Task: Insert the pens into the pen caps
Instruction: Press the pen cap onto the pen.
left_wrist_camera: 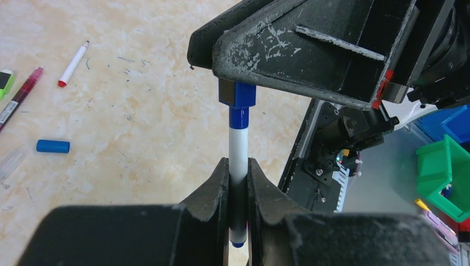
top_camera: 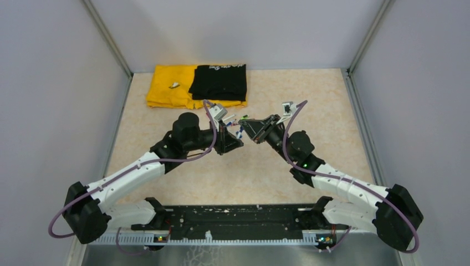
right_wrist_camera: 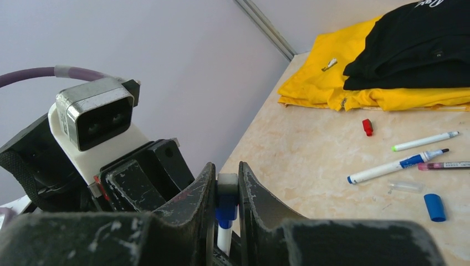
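Observation:
Above the table's middle my two grippers meet tip to tip. My left gripper (left_wrist_camera: 238, 169) (top_camera: 231, 136) is shut on a white pen (left_wrist_camera: 239, 147) with blue ends, held along its fingers. The pen's front end sits in a blue pen cap (left_wrist_camera: 237, 95) (right_wrist_camera: 226, 206), and my right gripper (right_wrist_camera: 227, 170) (top_camera: 254, 128) is shut on that cap. On the table lie loose pens: a red-tipped one (left_wrist_camera: 73, 64), a maroon one (left_wrist_camera: 19, 97) (right_wrist_camera: 446, 165), a green-tipped one (right_wrist_camera: 424, 141) and a blue-marked one (right_wrist_camera: 396, 165). Loose caps lie near them: blue (left_wrist_camera: 53, 146) (right_wrist_camera: 434, 206) and red (right_wrist_camera: 367, 127).
A folded yellow cloth (top_camera: 169, 86) with a black cloth (top_camera: 219, 82) on it lies at the table's back. A clear cap (right_wrist_camera: 406, 187) rests among the pens. Green and blue bins (left_wrist_camera: 443, 172) stand off the table's near side. Grey walls close in left, right and back.

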